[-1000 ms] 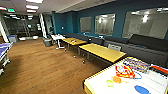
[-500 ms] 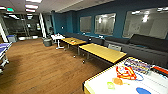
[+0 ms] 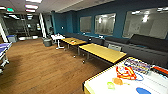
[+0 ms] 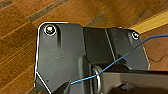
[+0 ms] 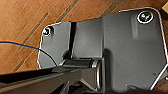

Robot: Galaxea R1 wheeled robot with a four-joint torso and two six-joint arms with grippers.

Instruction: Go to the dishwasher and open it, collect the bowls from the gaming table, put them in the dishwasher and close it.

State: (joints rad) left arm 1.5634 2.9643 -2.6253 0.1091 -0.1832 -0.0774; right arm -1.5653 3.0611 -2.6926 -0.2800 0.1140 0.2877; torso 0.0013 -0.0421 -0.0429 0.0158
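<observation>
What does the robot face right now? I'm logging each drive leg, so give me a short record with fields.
place: lounge with wooden floor and dark blue walls
nearest table: white-topped gaming table at lower right
on it: green bowl, orange bowl, blue bowl, orange-and-blue loops beside them
farther back: two yellow-wood tables, a grey sofa along the wall
claws: state cannot be told

Wood floor (image 3: pixel 42 67) is seen; yellow tables (image 3: pixel 103 52) are lined along a dark sofa (image 3: pixel 140 46), teal wall (image 3: pixel 72 22), windows (image 3: pixel 105 23), ceiling lights (image 3: pixel 31 6).
</observation>
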